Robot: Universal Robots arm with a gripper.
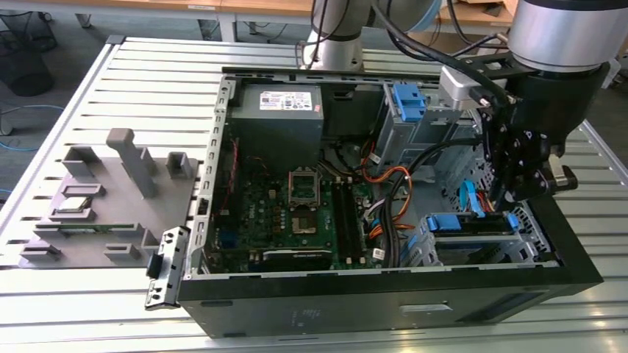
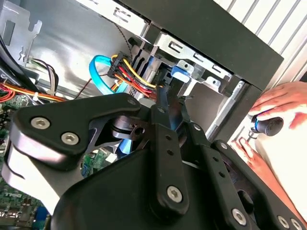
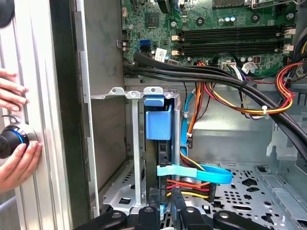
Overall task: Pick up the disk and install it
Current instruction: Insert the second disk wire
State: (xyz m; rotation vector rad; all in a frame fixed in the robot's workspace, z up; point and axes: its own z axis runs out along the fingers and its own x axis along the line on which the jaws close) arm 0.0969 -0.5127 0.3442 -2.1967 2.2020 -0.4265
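The disk (image 3: pixel 158 127) sits edge-on in the drive cage (image 3: pixel 115 93) at the front corner of the open computer case (image 1: pixel 393 294), its blue bracket showing at the slot's mouth. In the exterior view the same blue edge lies in the cage at the exterior view's right (image 1: pixel 471 223). The gripper (image 3: pixel 163 203) is just beside the cabled end of the disk. Its jaws look drawn close together, but I cannot tell whether they grip the disk or only touch it.

To do this step well, I judge the push should run straight along the slot, with no tilt. The blue ribbon cable (image 3: pixel 201 172) and the red and yellow wires (image 3: pixel 189 184) crowd that end and could snag.

A hand (image 3: pixel 14 158) rests on a knob (image 3: pixel 12 139) outside the case, on the slatted surface (image 1: pixel 147 81)
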